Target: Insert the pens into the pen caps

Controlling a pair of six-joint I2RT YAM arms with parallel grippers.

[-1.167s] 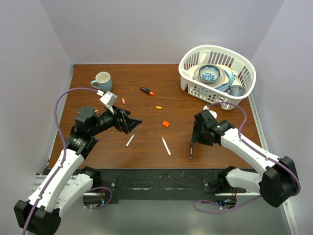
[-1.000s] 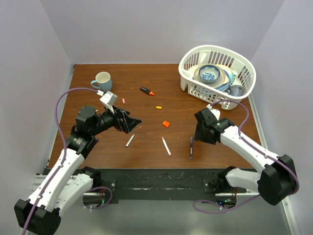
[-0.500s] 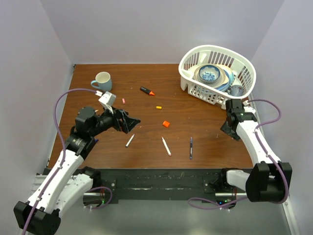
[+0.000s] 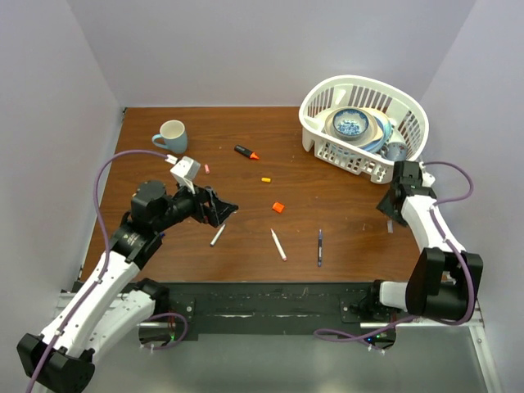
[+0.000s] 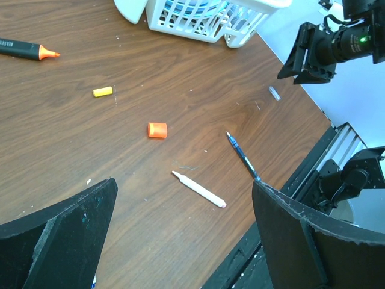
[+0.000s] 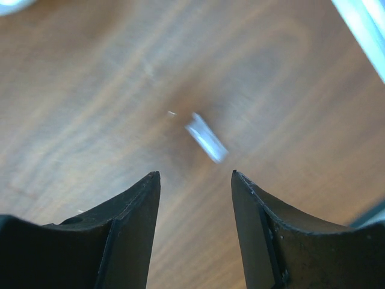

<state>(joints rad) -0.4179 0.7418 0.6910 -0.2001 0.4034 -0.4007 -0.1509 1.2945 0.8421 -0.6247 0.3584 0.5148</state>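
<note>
Hovering over a small clear cap (image 6: 206,138) near the right edge of the table (image 4: 352,188), my right gripper (image 6: 194,174) is open and empty. Next, I think, I must go down and pinch it. My left gripper (image 4: 223,207) is open wide and empty too. I count four pens: two white pens (image 4: 278,244), a blue pen (image 4: 319,246) and a black pen (image 4: 246,152). I count four caps: the clear one, a pink cap (image 4: 207,169), a yellow cap (image 4: 266,178) and an orange cap (image 4: 278,208).
</note>
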